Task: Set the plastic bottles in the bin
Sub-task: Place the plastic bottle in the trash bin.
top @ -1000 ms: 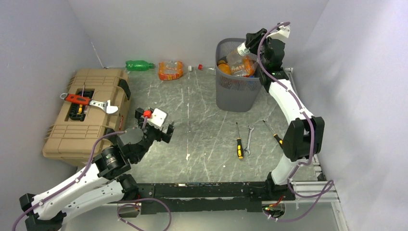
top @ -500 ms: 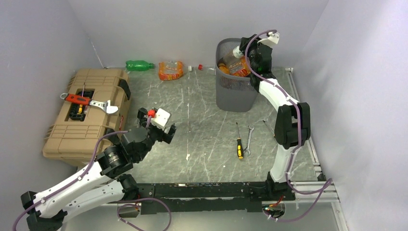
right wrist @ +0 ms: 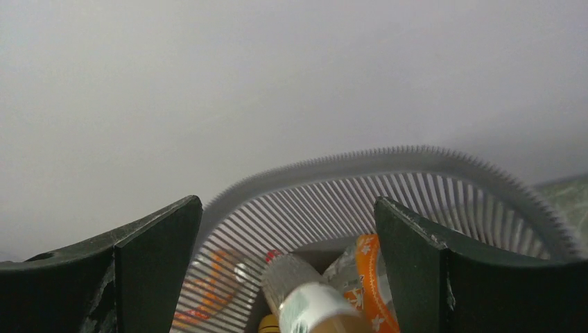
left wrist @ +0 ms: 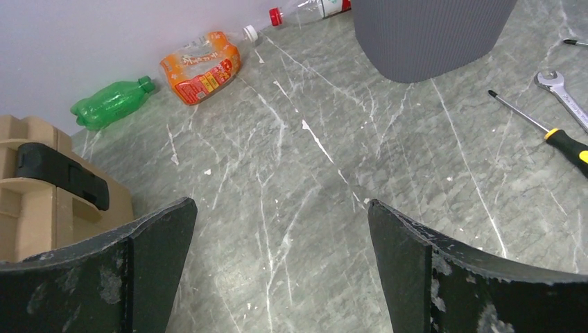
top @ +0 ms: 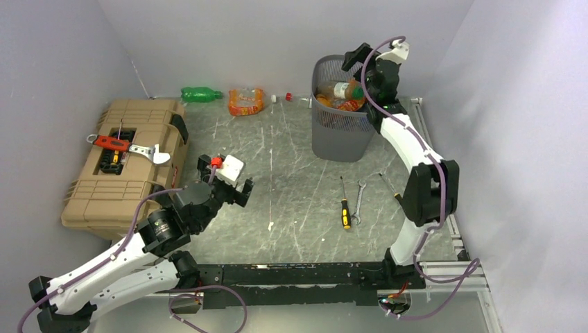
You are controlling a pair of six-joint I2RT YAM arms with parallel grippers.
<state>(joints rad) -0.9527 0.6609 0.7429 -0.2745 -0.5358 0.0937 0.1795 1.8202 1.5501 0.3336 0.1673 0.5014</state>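
Note:
The dark grey mesh bin stands at the back right, holding several plastic bottles. My right gripper hovers over its far right rim, open and empty. In the right wrist view the right gripper has its jaws wide apart above a loose white-labelled bottle inside the bin's rim. A green bottle, an orange bottle and a clear red-capped bottle lie along the back wall. My left gripper is open over bare floor, far from them.
A tan toolbox with a red tool and a wrench on its lid sits at the left. A black-and-orange screwdriver, a spanner and a second screwdriver lie in front of the bin. Walls close three sides.
My right gripper has gone from shut on a bottle to open, and that bottle now lies in the bin. The left arm has barely moved.

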